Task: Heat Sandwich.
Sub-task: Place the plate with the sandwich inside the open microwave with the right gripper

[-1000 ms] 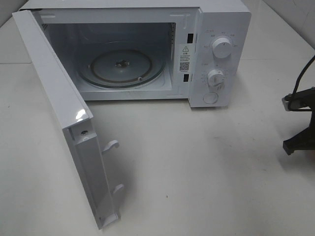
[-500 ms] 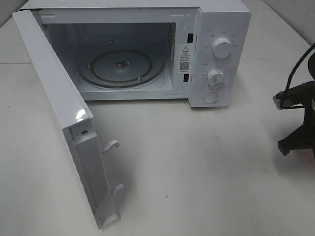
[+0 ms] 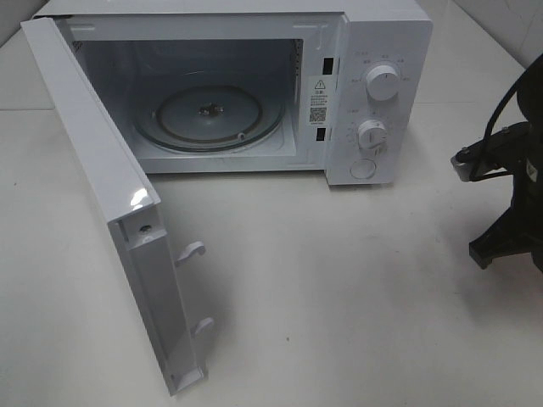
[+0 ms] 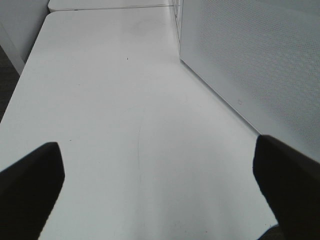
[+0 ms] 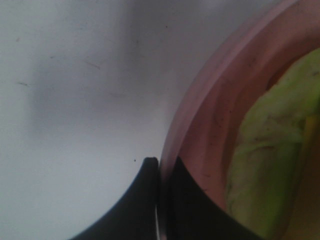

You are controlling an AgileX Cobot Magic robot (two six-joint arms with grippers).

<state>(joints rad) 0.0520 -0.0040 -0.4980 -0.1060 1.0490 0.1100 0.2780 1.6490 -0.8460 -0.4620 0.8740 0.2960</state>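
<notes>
Carrying looks like the step in hand. The sandwich lies on the pink plate; both show only in the right wrist view and are out of frame in the high view. The right gripper has its fingers pinched on the plate's rim, one on each face. Cannot tell whether the plate is lifted or resting on the table.

To do it well, my judgement:
- Hold the plate level; an edge pinch lets it droop, and the sandwich could slide.
- Come in from the right, clear of the open door.
- Set it down centred on the glass turntable of the microwave.

The left gripper has its fingers spread and holds nothing, low over the table.

Materials:
- Sandwich: pale yellow-green, soft and crinkled.
- Plate: smooth pink, round, raised rim.
- Microwave: glossy white, boxy.
- Turntable: clear ringed disc.
- Table: matte white, faintly scuffed.
- Gripper fingers: black, tapered.
</notes>
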